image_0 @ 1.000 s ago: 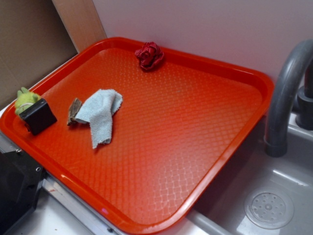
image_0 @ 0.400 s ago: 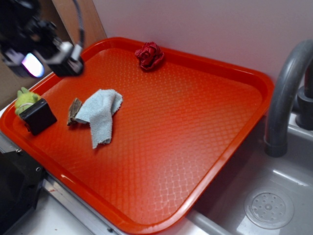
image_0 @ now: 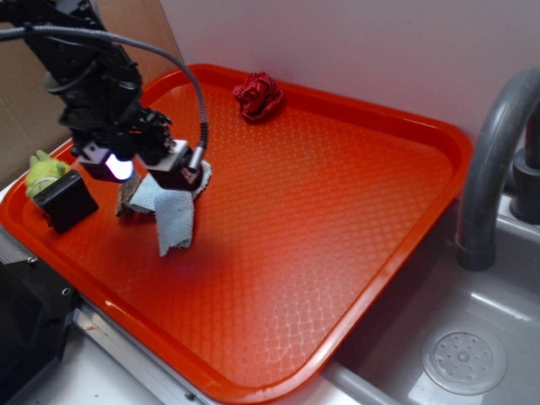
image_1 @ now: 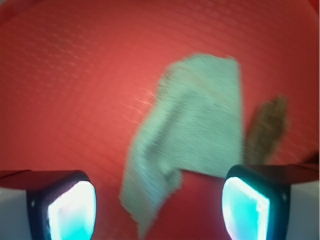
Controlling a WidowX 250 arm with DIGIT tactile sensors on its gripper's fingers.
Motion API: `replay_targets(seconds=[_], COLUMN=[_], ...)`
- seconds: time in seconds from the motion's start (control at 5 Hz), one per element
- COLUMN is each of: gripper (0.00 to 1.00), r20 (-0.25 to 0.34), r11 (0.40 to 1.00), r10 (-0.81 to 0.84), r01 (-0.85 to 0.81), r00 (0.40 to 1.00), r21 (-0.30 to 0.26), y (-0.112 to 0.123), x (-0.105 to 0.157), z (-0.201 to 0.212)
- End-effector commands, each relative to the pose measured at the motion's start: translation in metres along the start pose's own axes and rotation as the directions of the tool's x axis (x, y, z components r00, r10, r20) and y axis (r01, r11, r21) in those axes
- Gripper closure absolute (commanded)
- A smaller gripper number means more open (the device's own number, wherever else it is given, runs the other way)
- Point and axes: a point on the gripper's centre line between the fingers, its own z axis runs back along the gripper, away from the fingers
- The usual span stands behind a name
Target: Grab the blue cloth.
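Blue cloth [image_1: 192, 132] between spread fingers [image_1: 247, 202] in wrist view only.

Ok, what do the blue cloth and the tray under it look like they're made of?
Blue cloth: soft woven fabric, probably terry; matte, visible weave, limp folds, ragged edge. Tray: seems moulded plastic, orange-red, with a raised diamond grid and a slight sheen.

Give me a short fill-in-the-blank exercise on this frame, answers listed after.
1. The blue cloth lies on a tray coloured ____.
2. In the wrist view, the gripper has its fingers spread ____ with the cloth between them.
3. The bunched cloth near the tray's far rim is dark ____.
4. The brown scrap lies ____ the blue cloth.

Answers: red; open; red; beside
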Motion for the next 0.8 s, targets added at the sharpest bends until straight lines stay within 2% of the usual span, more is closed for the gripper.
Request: replay_targets(seconds=[0.0, 0.2, 0.4, 0.6], gripper=[1.00, 1.00, 1.00, 1.00], r20=[0.011, -0.013, -0.015, 0.073], r11=[0.987, 0.989, 0.989, 0.979], r10=[-0.160, -0.136, -0.132, -0.182], r01=[0.160, 0.137, 0.133, 0.173], r00=[0.987, 0.991, 0.991, 0.981], r21=[0.016, 0.058, 0.071, 0.108], y=[-0.007, 0.002, 0.009, 0.025], x=[0.004, 0.012, 0.017, 0.027], z=[-0.031, -0.041, -0.039, 0.014])
